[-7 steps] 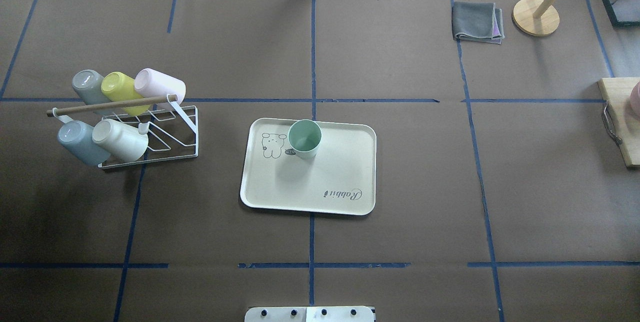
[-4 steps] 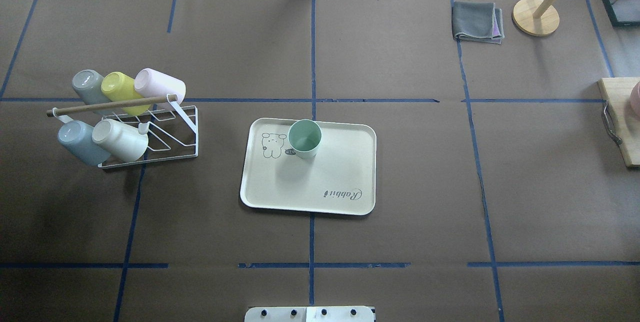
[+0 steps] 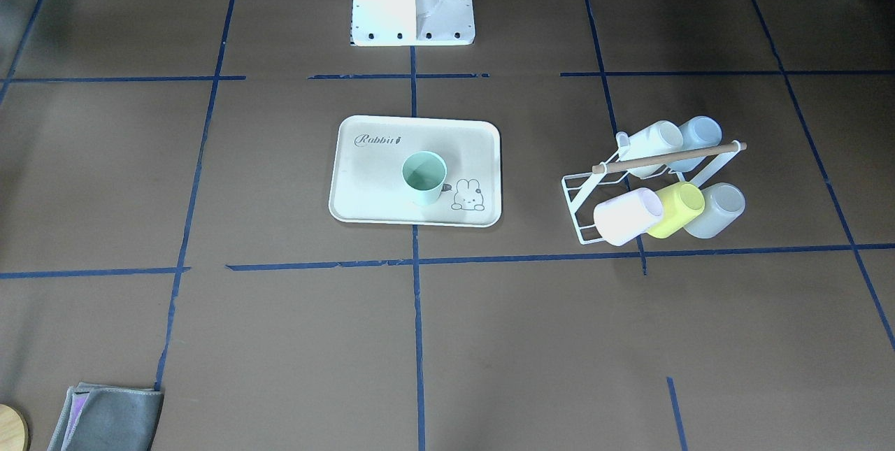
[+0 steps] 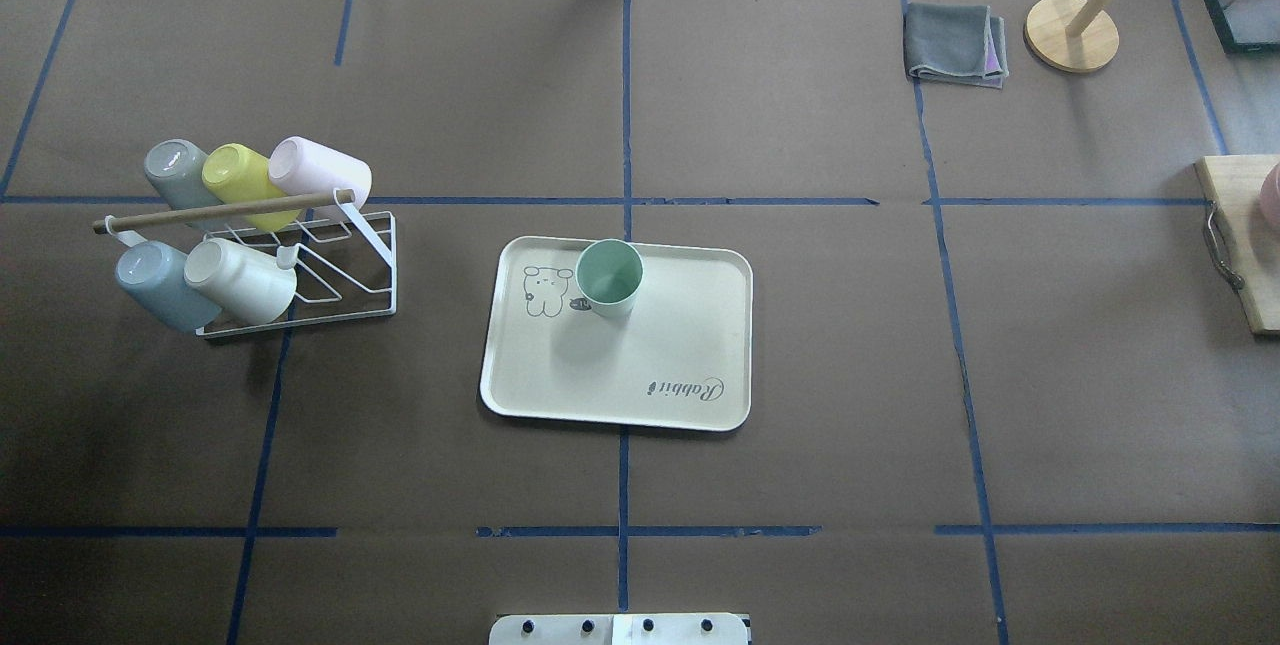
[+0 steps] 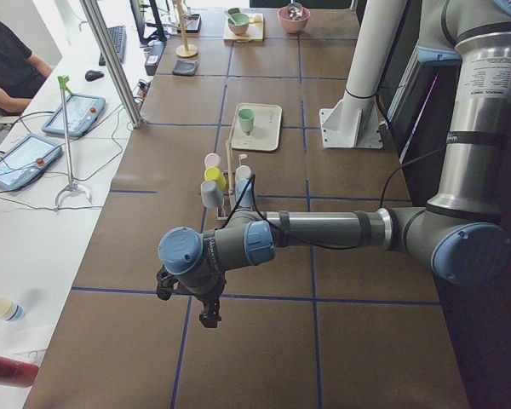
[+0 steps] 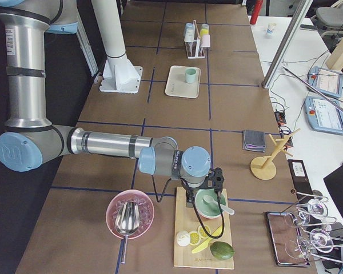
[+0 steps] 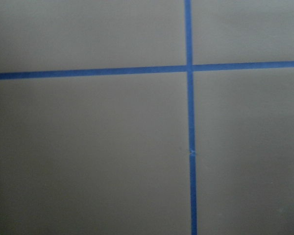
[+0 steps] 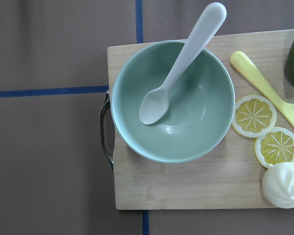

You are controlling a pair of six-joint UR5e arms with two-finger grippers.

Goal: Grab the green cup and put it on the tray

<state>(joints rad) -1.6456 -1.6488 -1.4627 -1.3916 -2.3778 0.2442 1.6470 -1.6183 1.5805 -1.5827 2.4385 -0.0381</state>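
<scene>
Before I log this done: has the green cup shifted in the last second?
No. The green cup stands where it was, just right of the bunny drawing on the tray, overhead view.

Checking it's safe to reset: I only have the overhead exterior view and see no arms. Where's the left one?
Observer: The left gripper hangs over the table, past the cup rack, away from the tray.
Operator: And the right one?
Observer: The right gripper is above a green bowl on the wooden board.
Operator: Anything in that bowl?
Observer: A white spoon lies in it.
</scene>
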